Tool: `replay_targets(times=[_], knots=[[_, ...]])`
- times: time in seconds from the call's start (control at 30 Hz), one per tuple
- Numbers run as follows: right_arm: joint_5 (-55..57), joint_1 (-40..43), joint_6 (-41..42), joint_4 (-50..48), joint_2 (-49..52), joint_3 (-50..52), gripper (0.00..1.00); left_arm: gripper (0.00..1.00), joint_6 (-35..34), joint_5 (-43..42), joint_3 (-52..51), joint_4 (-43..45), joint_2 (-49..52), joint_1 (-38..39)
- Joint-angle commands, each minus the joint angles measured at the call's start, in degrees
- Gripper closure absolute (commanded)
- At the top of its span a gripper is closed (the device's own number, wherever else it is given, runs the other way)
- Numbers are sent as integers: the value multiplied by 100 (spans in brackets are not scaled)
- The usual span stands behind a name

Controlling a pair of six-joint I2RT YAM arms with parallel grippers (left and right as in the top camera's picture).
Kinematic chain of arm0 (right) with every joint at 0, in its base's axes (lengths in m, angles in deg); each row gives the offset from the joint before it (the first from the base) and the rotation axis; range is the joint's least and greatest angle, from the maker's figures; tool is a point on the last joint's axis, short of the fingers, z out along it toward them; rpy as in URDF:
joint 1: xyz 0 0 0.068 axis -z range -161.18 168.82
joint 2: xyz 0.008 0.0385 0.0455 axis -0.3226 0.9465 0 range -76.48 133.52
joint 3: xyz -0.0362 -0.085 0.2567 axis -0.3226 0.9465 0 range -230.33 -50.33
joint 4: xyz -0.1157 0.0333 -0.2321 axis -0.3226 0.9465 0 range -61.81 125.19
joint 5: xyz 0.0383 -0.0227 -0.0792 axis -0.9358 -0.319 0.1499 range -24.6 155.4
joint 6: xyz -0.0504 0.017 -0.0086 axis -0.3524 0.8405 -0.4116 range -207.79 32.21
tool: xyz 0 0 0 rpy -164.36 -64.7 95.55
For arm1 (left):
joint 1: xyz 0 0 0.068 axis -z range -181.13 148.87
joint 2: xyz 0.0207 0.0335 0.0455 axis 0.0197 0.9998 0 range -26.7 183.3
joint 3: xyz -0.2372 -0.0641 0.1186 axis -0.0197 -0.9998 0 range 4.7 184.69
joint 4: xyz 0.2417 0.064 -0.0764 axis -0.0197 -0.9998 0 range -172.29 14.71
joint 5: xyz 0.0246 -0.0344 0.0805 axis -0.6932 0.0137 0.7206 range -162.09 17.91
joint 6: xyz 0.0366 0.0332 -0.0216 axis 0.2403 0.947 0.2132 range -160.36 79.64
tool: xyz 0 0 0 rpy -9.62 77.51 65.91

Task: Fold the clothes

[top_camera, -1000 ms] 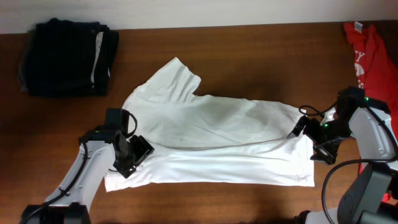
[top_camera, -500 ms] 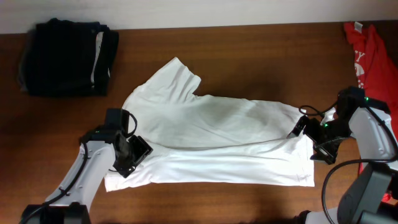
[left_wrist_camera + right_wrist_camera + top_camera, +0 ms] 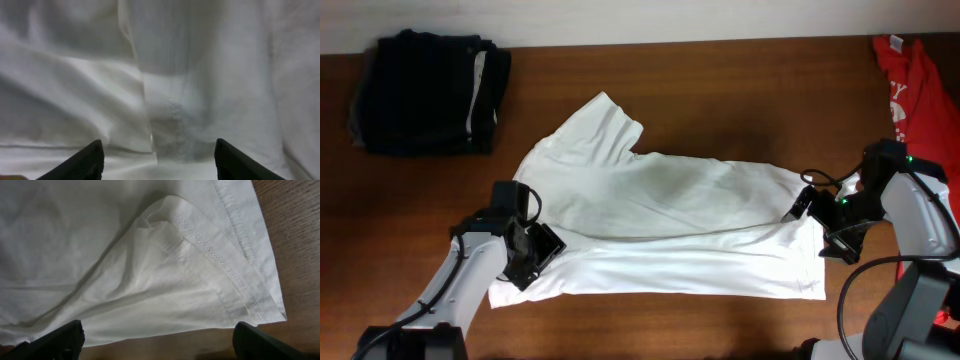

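Note:
The white T-shirt (image 3: 660,225) lies spread on the brown table, its long side folded over, one sleeve pointing up-right. No printed graphic shows. My left gripper (image 3: 532,255) is open, low over the shirt's left end; the left wrist view shows only white cloth (image 3: 165,85) between its fingertips (image 3: 157,160). My right gripper (image 3: 825,228) is open at the shirt's right hem. The right wrist view shows the layered stitched hem (image 3: 215,260) ahead of its fingertips (image 3: 157,340), with bare wood between them.
A folded black garment (image 3: 425,90) sits at the back left corner. A red garment (image 3: 920,85) lies at the right edge. Wall edge runs along the back of the table (image 3: 650,325).
My left gripper has shifted slightly down over the shirt's left end. The right arm and the shirt have not visibly moved.

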Motion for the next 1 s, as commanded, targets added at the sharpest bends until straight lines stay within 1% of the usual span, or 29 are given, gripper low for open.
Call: replay_targets(times=[0.0, 0.13, 0.27, 0.3, 0.53, 0.67, 0.7, 0.73, 0.77, 0.97], knots=[[-70, -35, 0, 0, 0, -87, 2, 34, -74, 63, -57, 44, 44, 22], [-70, -35, 0, 0, 0, -87, 2, 42, -74, 59, -57, 90, 44, 22], [-70, -35, 0, 0, 0, -87, 2, 60, -74, 48, -57, 107, 44, 22], [-70, -35, 0, -2, 0, -87, 2, 62, -74, 46, -57, 107, 44, 22], [-70, -35, 0, -2, 0, -87, 2, 61, -74, 31, -57, 133, 236, 31], [-70, -35, 0, 0, -2, -87, 2, 61, -70, -251, -57, 365, 595, 31], [-70, -35, 0, -2, 0, -87, 2, 64, -70, -308, -57, 413, 645, 33], [-70, -35, 0, 0, 0, -87, 2, 73, -72, -275, -57, 457, 671, 31], [-70, -35, 0, 0, 0, -87, 2, 76, -70, -122, -55, 472, 664, 31], [-72, -35, 0, 0, 0, -87, 2, 76, -26, 280, 35, 214, 422, 31]])
